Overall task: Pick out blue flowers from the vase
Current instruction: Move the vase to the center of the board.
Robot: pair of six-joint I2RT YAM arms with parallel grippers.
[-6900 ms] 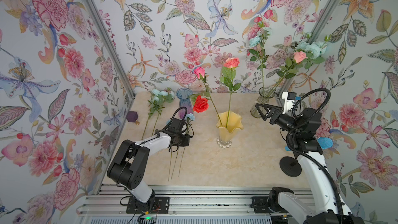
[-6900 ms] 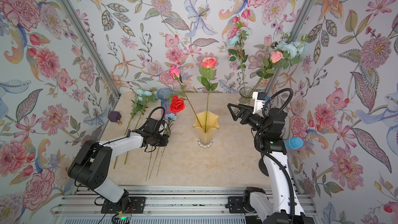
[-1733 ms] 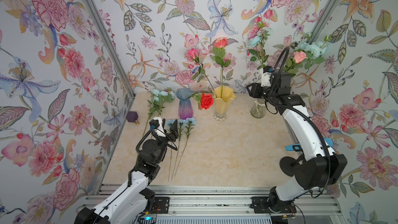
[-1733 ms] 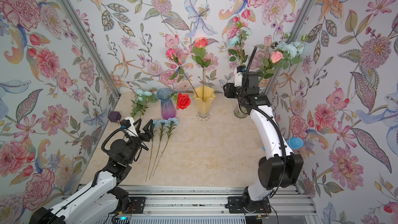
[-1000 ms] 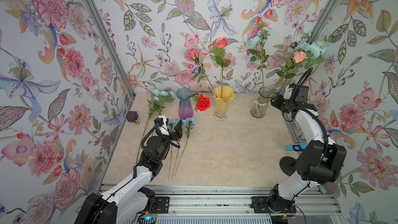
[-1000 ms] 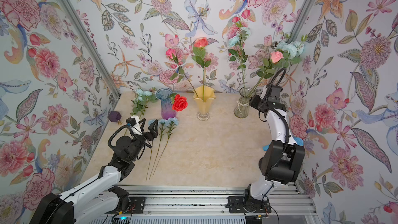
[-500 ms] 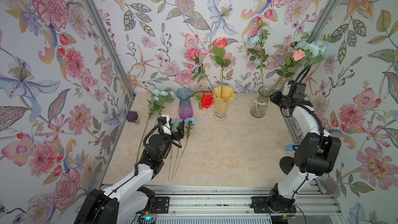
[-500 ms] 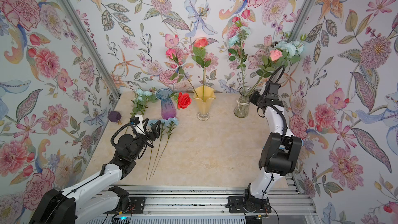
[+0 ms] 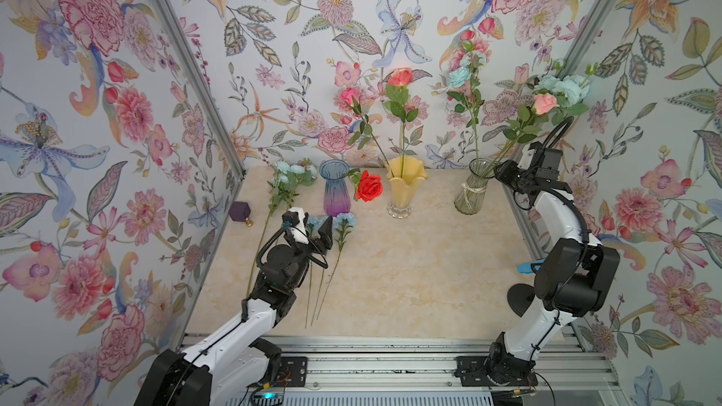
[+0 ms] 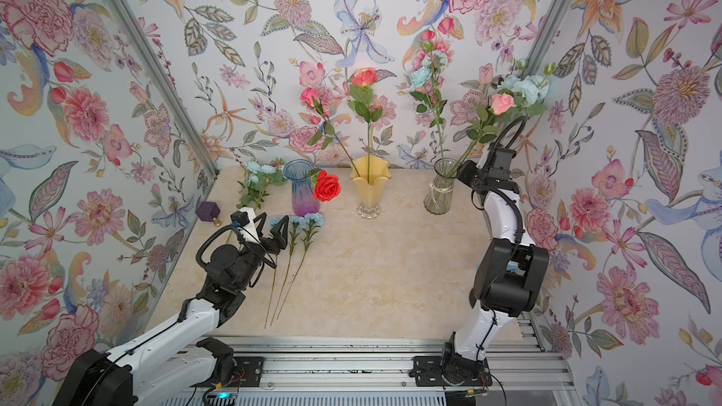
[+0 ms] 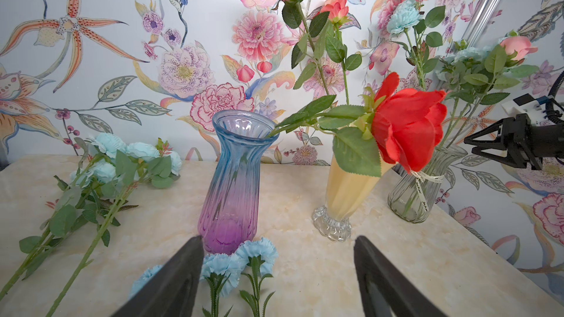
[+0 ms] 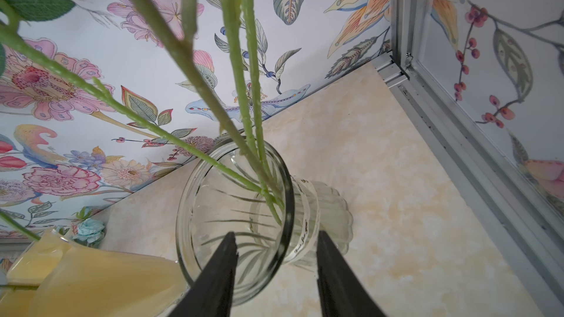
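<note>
3 vases: blue-purple vase (image 9: 335, 193), yellow vase (image 9: 404, 185) and clear glass vase (image 9: 470, 193), lined up along the back of the surface (image 9: 410, 267).
Blue ones lying out: 3 single blue flowers (image 11: 222, 265) lie flat side by side right in front of the blue-purple vase, with heads toward it and stems running to the near edge. A leafy blue spray (image 9: 293, 173) also lies on the surface, on the left-arm side of that vase near the wall.
Blue ones in a vase: tall blue stem (image 9: 459, 76) and a blue cluster (image 9: 566, 85), both standing in the clear glass vase next to a salmon rose (image 9: 545, 102).
Left tool (image 10: 272, 230): fingers spread wide and holding nothing. It hangs high over the head end of the single blue flowers, pointed at the blue-purple vase. It doesn't touch them.
Right tool (image 12: 276, 234): fingers apart, nothing pinched. It's right at the mouth of the clear glass vase, and in the wrist view the rim runs between the 2 fingers, with the green stems just past the tips.
Other roses: red rose (image 9: 369, 185) flops out of the blue-purple vase. A deep pink rose (image 9: 349, 95) and a coral rose (image 9: 400, 77) stand in the yellow vase.
Odds and ends: small purple thing (image 9: 239, 211) by the left wall, no clue what it is.
</note>
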